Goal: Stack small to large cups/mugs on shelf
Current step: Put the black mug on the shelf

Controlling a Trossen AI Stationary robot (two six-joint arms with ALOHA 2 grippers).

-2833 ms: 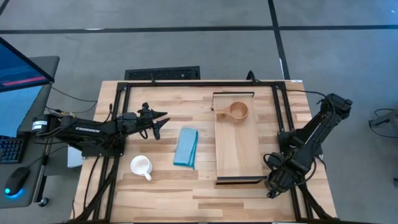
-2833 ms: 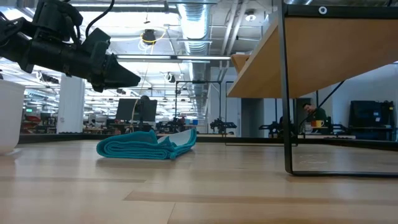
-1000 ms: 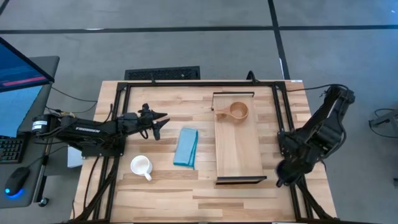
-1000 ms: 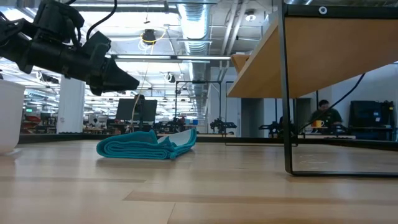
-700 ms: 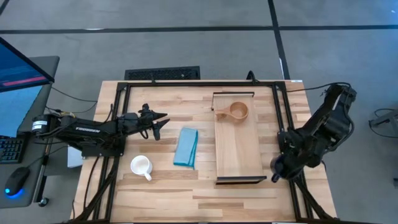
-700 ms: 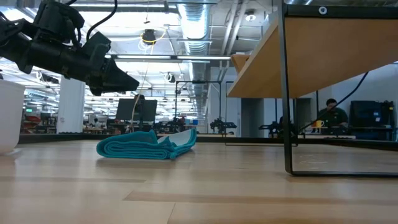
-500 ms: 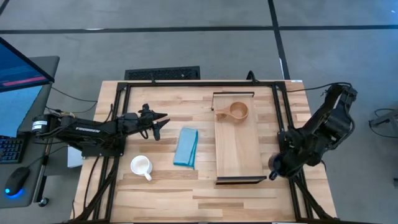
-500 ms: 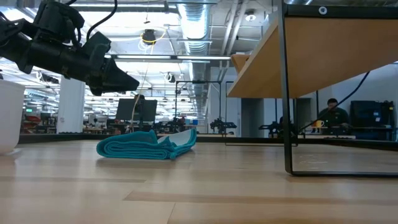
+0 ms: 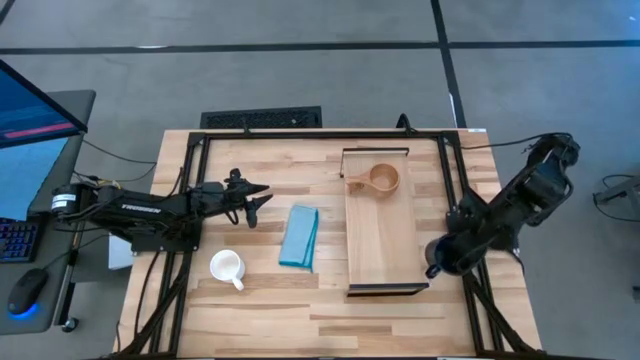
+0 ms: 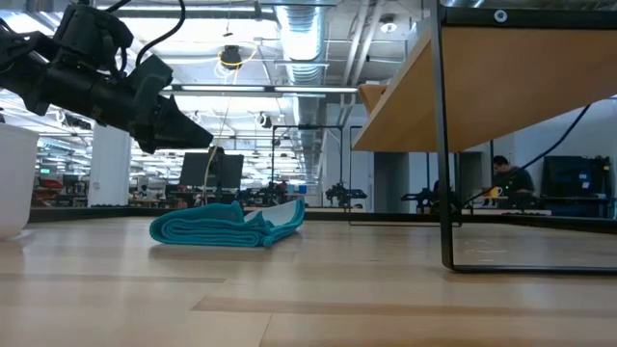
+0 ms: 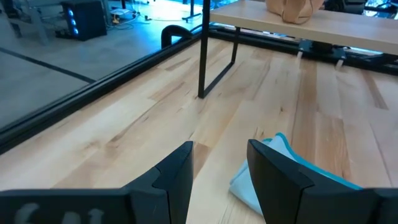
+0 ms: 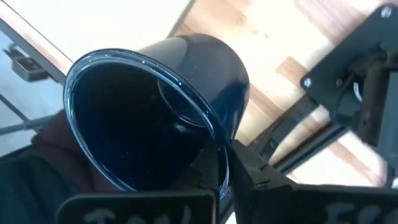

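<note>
The small wooden cup (image 9: pixel 383 180) stands on the far end of the shelf (image 9: pixel 382 245). The white mug (image 9: pixel 227 266) stands upright on the table near the left front. The dark navy mug (image 12: pixel 186 81) is up in my right gripper (image 9: pixel 436 264), which is shut on it just off the shelf's near right corner. My left gripper (image 9: pixel 256 200) hovers open and empty above the table, left of the blue cloth (image 9: pixel 300 237), pointing toward the shelf. My right gripper holds the navy mug by its wall at the rim (image 12: pixel 219 163), which runs down between the two fingers, one toward the inside and one outside. The fingers point steeply down. The mug is lifted clear of the table, tilted, its mouth turned toward the wrist camera.
The folded blue cloth (image 10: pixel 227 224) lies between the white mug and the shelf. Dark frame rails (image 9: pixel 455 180) run along the table's sides and far edge. The shelf's near two thirds are bare wood. People sit in the room behind the table.
My right gripper has carried the navy mug up and toward the table's far side, closing on the shelf's near right corner, and has tipped more steeply downward. It has shut on the mug since.
</note>
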